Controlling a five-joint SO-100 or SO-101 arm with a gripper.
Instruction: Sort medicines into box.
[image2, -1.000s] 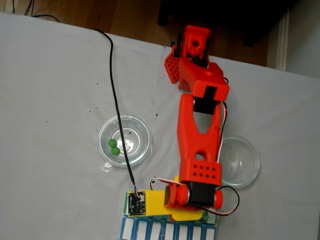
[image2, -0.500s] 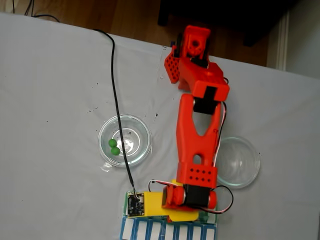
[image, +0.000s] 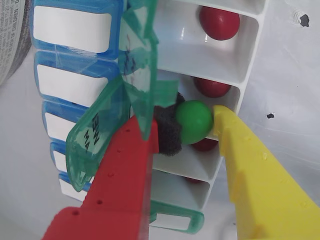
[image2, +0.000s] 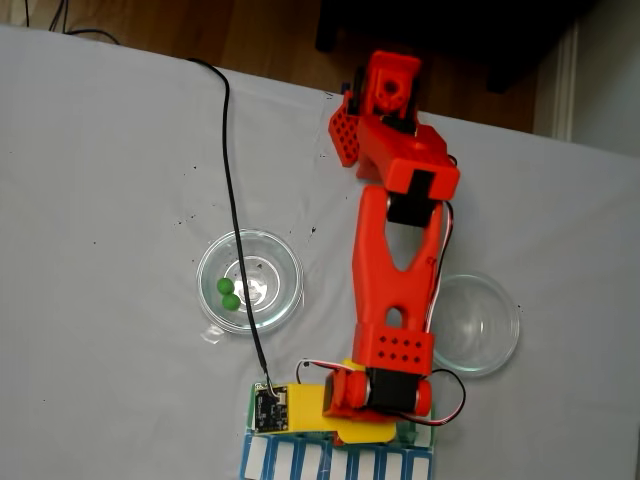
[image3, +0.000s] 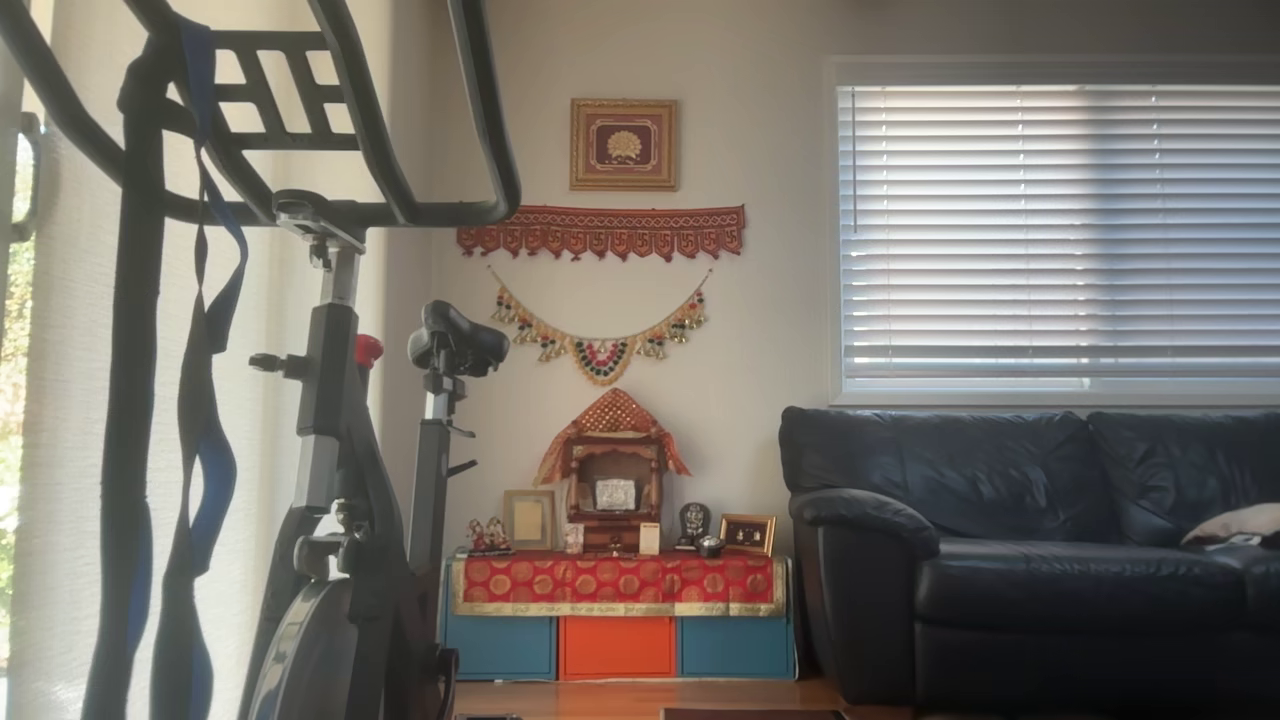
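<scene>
Fixed view: my arm (image2: 397, 270) reaches from its base at the far edge of the desk (image2: 110, 200) toward the near edge, upper link and forearm nearly in line, wrist bent down over the box (image2: 338, 458). The wrist camera board and its black cable (image2: 228, 190) sit just left of the wrist.

Wrist view: the hand (image: 186, 123) is clamped on a green pill (image: 194, 121). The yellow finger (image: 250, 170) presses the pill's right side; the red finger (image: 125, 185) carries a dark foam pad (image: 167, 131) that meets its left side. The pill hangs over the box's row of open white compartments, above the one with a dark red pill (image: 204, 145) partly hidden beneath it.

The box (image: 220, 55) is white, compartments in a row. Red pills (image: 219, 22) lie in the compartments I can see into; one more (image: 212, 87) sits just beyond the held pill. Translucent green lids (image: 137, 65) stand open and upright along the row, one brushing the red finger. Beyond them, to the left, runs a blue row (image: 70, 55) with white labels, lids down.

Fixed view: two green pills (image2: 226, 293) lie touching in the left glass dish (image2: 249, 280). The right glass dish (image2: 480, 322) is partly under the arm.
</scene>
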